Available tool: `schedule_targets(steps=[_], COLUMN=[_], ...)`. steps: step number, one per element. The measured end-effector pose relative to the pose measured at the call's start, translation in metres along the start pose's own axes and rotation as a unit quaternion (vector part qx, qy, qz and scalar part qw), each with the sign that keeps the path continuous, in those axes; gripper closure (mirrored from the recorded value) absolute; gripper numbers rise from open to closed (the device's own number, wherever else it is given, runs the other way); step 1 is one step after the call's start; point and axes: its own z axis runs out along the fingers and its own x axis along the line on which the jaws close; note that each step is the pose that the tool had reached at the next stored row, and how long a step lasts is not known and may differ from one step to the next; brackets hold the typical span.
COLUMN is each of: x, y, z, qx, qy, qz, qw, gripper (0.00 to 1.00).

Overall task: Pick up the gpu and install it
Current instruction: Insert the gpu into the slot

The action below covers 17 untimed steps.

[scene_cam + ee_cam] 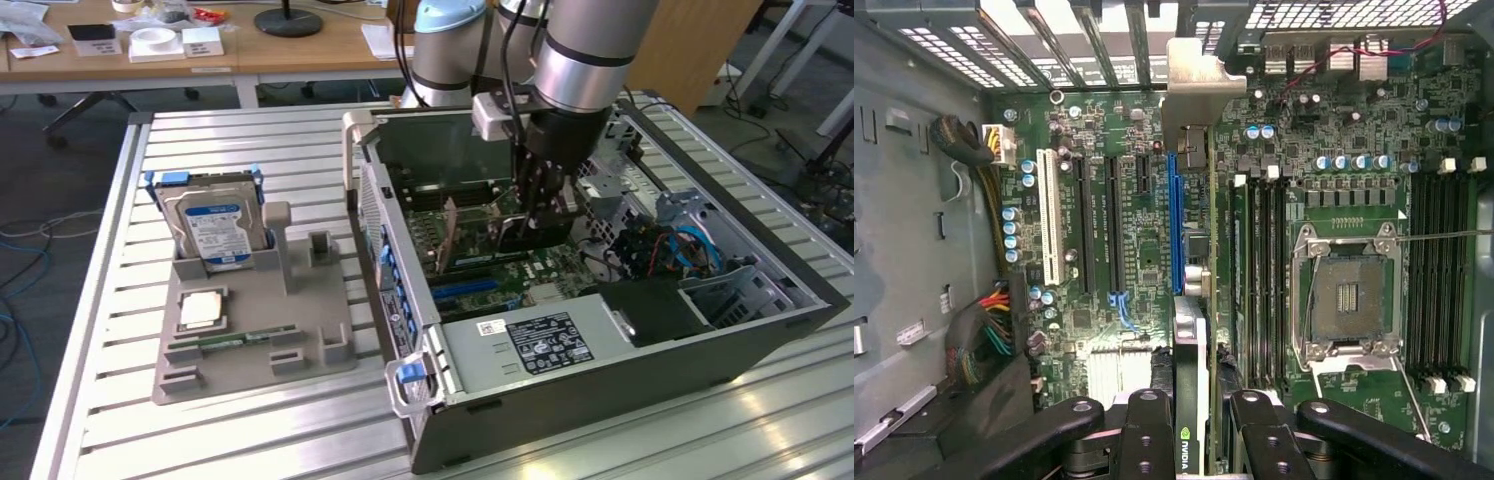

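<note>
Edgewise, thin green gpu card [1190, 350] with black cooler and silver bracket sat clamped in black gripper [1194, 440] fingers, long axis parallel to narrow blue motherboard slot [1174, 220], just beside its line

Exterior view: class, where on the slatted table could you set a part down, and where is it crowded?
Free: the table strip between the grey holder and the near edge; the stretch between the hard drive and the desk; the corner on the exterior view's right, beside the computer case. Crowded: inside the case, where the jaws grip the gpu.
</note>
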Motion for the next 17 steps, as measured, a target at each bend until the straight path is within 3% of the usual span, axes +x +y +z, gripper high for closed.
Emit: schedule_targets(steps=[17], x=[0.0000], y=[0.0004], z=[0.0013], qx=[-0.0002], qy=[-0.0004], qz=[-0.011], qw=[0.9999], gripper=[0.73])
